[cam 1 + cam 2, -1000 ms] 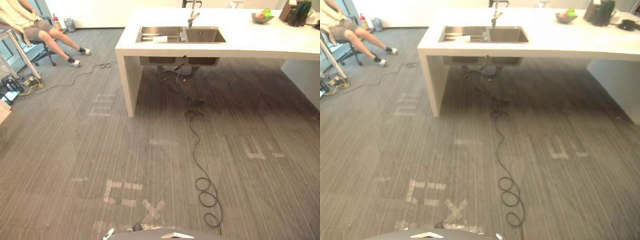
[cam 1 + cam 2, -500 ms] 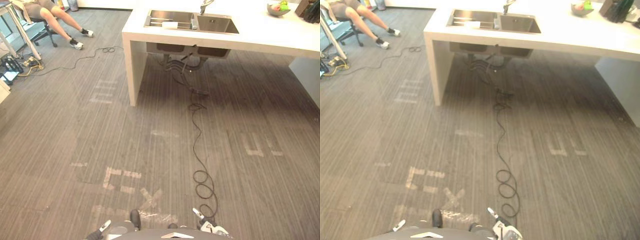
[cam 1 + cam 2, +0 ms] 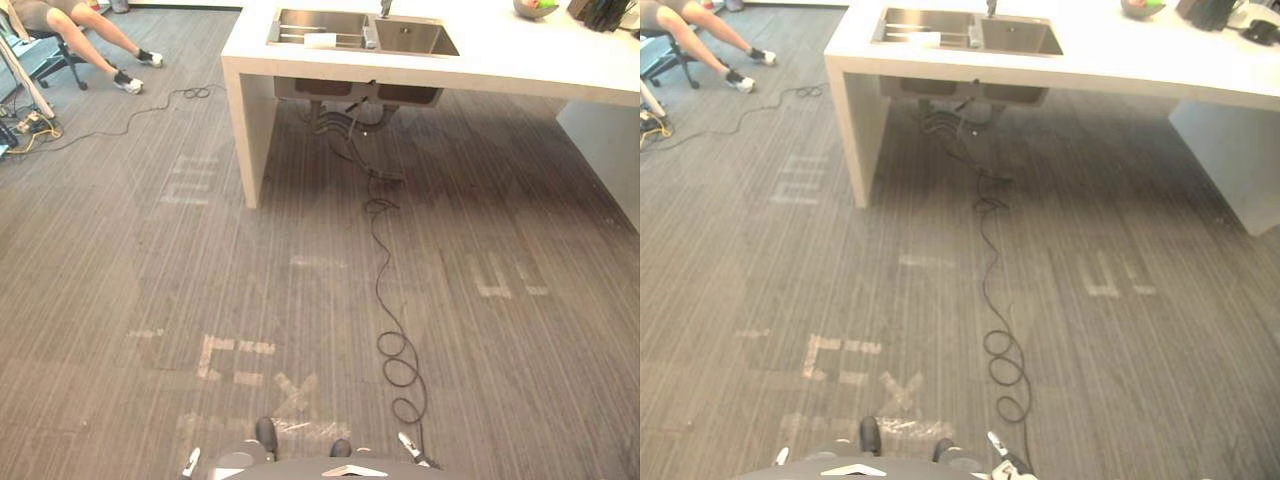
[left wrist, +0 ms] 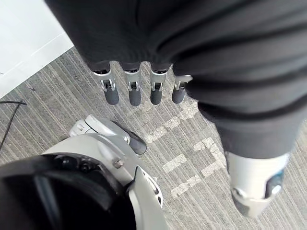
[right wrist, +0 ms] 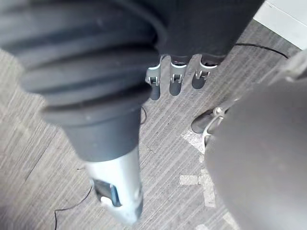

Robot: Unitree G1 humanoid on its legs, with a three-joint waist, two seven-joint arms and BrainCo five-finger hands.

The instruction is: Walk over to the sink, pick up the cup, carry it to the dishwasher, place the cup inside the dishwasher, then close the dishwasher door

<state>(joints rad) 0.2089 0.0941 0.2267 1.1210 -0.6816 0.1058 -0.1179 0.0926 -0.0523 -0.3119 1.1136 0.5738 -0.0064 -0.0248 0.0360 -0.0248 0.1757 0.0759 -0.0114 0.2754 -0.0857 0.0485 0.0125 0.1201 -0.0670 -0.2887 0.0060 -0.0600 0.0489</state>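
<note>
The steel double sink [image 3: 362, 30] is set in a white counter [image 3: 500, 65] across the room, at the top of the eye views. A pale oblong thing [image 3: 320, 41] lies over its left basin; I cannot tell what it is. My left hand [image 4: 134, 91] hangs at my side above the carpet, fingers straight and thumb apart, holding nothing. My right hand [image 5: 175, 81] hangs the same way on the other side, open and empty. A fingertip of each hand shows at the bottom edge of the eye views, left hand [image 3: 190, 463] and right hand [image 3: 410, 446].
A person sits on a chair [image 3: 60, 25] at the far left, legs stretched out, with cables [image 3: 190, 93] on the floor nearby. The counter's side panel [image 3: 245, 140] reaches the floor. A bowl of fruit [image 3: 535, 8] stands on the counter. Tape marks [image 3: 240, 360] cross the grey carpet.
The camera has tipped downward and swung a little, so the counter sits higher and further left in view. Fingertips of both hands still show at the bottom edge.
</note>
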